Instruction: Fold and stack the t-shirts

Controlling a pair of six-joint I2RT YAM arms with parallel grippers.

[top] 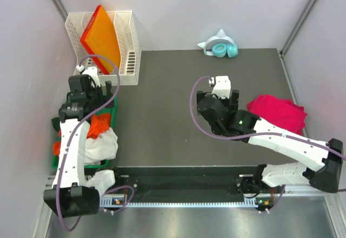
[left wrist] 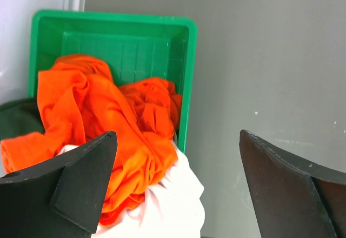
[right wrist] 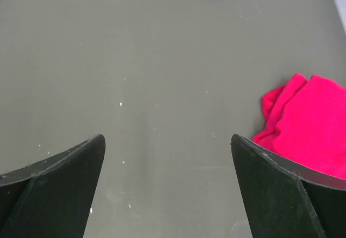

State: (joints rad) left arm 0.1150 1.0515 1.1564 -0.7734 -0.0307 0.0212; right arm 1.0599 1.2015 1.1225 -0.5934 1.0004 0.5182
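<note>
Step in hand: likely fetching the next shirt to fold; the pink one already lies folded at the right.
Left gripper (left wrist: 177, 135): spread wide, holding nothing, poised above the orange t-shirt (left wrist: 97, 108) in the green bin (left wrist: 124, 24).
Right gripper (right wrist: 167, 138): equally wide, empty, over bare table (right wrist: 162, 59), with the pink t-shirt (right wrist: 308, 124) lying folded just to its right.
Bin contents: orange heaped over the white t-shirt (left wrist: 173, 200) at the near end; dark green cloth (left wrist: 19, 119) at the left edge.
Next move: probably lowering onto an orange fold and pinching that layer alone, without dragging the white along.
Left wrist only: bin's ribbed floor, orange draped on white.
Top view only: both arms together, white basket (top: 130, 48) with orange folder (top: 100, 38), teal headphones (top: 223, 48) at the far edge.
</note>
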